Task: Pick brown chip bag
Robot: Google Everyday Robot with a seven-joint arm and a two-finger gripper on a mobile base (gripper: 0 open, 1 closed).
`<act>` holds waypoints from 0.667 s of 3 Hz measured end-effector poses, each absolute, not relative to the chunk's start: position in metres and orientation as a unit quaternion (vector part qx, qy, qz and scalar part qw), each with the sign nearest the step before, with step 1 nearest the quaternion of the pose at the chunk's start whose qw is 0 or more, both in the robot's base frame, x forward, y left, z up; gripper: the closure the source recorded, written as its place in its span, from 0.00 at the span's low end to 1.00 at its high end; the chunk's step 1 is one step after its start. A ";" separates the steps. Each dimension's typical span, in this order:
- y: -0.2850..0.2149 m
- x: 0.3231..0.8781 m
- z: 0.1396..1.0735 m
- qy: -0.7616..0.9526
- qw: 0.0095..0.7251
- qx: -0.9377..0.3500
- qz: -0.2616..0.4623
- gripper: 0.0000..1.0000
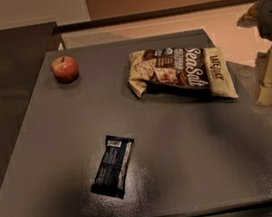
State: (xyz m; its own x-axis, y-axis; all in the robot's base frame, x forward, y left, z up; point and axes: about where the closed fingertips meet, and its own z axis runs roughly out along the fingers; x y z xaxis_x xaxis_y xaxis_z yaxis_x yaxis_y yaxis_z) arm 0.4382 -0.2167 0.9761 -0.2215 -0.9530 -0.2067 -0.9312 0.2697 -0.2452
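The brown chip bag (181, 72) lies flat on the dark grey table (193, 153), at the back right. It has a dark brown centre, tan ends, white "Sea Salt" script and a chip picture. My gripper (271, 81) hangs at the right edge of the view, just off the table's right side. It is to the right of the bag and apart from it. Part of the gripper is cut off by the frame edge.
A red apple (65, 69) sits at the back left of the table. A small dark navy bar wrapper (113, 166) lies near the front centre. A darker counter (5, 73) adjoins on the left. A tan floor and an orange wall lie behind.
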 end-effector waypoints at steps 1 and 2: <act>-0.215 0.447 0.976 0.780 0.167 -0.602 -0.036 0.00; -0.209 0.468 0.967 0.778 0.174 -0.602 -0.033 0.00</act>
